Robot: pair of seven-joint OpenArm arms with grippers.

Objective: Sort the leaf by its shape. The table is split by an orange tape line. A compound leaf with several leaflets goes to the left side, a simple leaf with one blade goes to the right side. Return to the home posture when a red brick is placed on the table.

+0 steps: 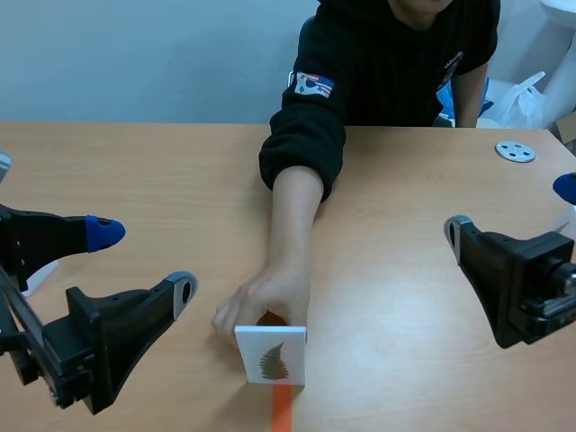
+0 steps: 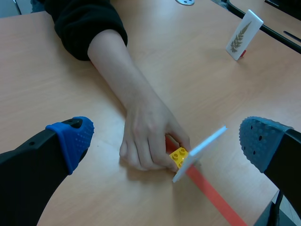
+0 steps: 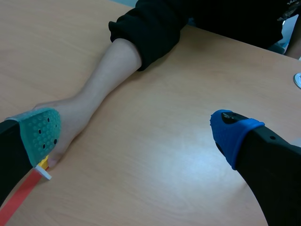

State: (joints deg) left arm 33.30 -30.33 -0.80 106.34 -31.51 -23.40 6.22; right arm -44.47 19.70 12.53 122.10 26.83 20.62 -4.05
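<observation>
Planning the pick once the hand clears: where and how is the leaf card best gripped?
I'd pinch the leaf card near its top edge, one pad on each flat face, coming down from above. It stands upright and thin on a yellow brick, and the person's hand crowds its base.

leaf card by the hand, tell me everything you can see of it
The leaf card is a small white square plate, thin and stiff-looking, printed with a brown feathery leaf of many small leaflets. It stands roughly upright on the orange tape line, its printed face toward the robot. The left wrist view shows it edge on, fixed to a yellow studded brick at its back. A person's hand grips that brick from behind the card.
</observation>
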